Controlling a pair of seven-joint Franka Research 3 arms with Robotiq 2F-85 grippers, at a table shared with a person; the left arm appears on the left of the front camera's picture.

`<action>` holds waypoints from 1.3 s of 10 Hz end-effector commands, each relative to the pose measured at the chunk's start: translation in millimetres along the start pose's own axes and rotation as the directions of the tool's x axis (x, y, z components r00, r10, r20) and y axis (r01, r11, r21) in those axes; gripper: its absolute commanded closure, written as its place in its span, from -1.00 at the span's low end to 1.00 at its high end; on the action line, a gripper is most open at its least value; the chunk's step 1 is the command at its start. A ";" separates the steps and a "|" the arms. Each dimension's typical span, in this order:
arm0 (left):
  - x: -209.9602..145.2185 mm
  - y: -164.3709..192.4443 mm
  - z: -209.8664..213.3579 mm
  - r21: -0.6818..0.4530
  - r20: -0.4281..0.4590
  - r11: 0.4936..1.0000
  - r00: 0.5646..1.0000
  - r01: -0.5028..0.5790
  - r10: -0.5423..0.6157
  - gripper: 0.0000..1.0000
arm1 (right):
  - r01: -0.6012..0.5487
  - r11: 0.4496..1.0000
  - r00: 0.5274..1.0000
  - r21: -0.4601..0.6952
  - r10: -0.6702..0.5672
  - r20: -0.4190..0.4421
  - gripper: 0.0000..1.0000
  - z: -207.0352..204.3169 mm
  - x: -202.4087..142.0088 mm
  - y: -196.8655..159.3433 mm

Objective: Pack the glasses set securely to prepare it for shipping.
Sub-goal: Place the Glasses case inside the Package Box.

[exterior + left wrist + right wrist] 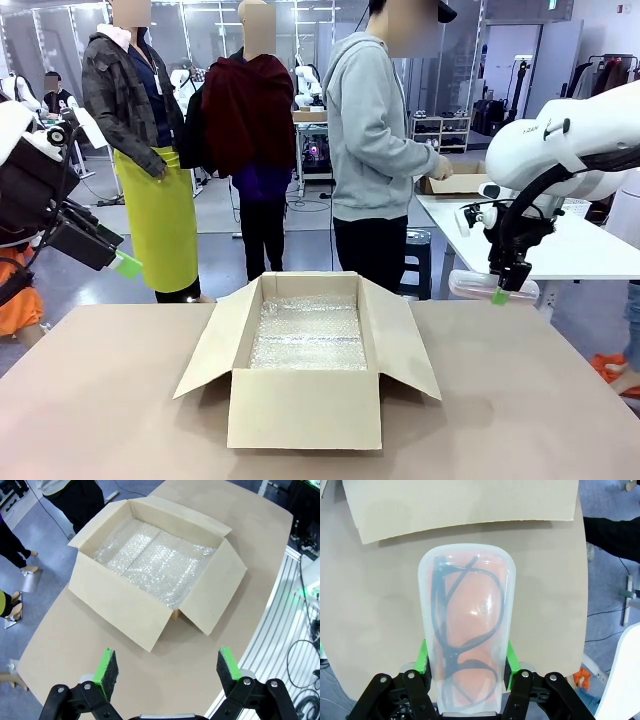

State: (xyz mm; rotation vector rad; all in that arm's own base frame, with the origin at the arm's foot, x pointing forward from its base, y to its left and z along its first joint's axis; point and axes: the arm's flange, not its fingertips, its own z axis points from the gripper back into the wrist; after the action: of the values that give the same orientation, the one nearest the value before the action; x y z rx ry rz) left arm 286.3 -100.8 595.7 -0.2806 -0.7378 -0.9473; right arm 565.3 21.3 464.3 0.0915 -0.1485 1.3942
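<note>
Cardboard makes up the open box (pixel 305 400) at the middle of the table (pixel 520 400). Its flaps are spread and its floor is lined with bubble wrap (pixel 308 335). A person in a grey hoodie (pixel 375 130) stands beyond the far edge. The pale pink case (pixel 466 605) is translucent and rounded, with a dark glasses frame showing through it. It hangs in the air to the right of the box, above the table's right side. The right gripper (pixel 465 658) pinches it between its green pads near the middle, and the case juts out on both sides of the fingers. The left gripper (pixel 167 667) hovers at the left, jaws spread wide.
</note>
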 end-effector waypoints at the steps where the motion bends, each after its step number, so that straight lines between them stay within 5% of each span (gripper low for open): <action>1: 0.1 0.1 1.3 0.001 0.005 1.000 1.000 0.004 -0.004 -1.00 | 0.000 1.000 1.000 0.002 0.000 0.005 0.60 0.8 1.6 1.0; 2: 0.1 0.1 1.3 0.001 0.005 1.000 1.000 0.004 -0.004 -1.00 | 0.000 1.000 1.000 0.000 0.000 0.000 -0.28 0.0 0.0 0.0; 5: 0.1 0.1 1.3 0.001 0.005 1.000 1.000 0.004 -0.004 -1.00 | -0.054 0.999 0.998 -0.006 0.053 -0.023 -0.28 25.2 77.6 -12.4; 7: 0.1 0.1 1.3 0.001 0.005 1.000 1.000 0.004 -0.004 -1.00 | -0.131 0.991 0.988 0.025 0.132 -0.084 -0.28 23.8 165.8 -20.0; 10: 0.1 0.1 1.3 0.001 0.005 1.000 1.000 0.004 -0.004 -1.00 | -0.120 0.992 0.985 0.043 0.125 -0.117 -0.28 -1.7 274.1 -29.2; 13: 0.1 0.1 1.3 0.001 0.005 1.000 1.000 0.004 -0.004 -1.00 | -0.065 0.998 0.991 0.023 0.068 -0.117 -0.28 -34.5 337.0 -23.1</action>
State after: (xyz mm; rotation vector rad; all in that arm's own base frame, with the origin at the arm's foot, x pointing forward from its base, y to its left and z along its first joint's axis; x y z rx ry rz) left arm 286.3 -101.0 596.0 -0.2789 -0.7380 -0.9472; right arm 631.8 335.2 475.7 0.0378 -0.0501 1.5133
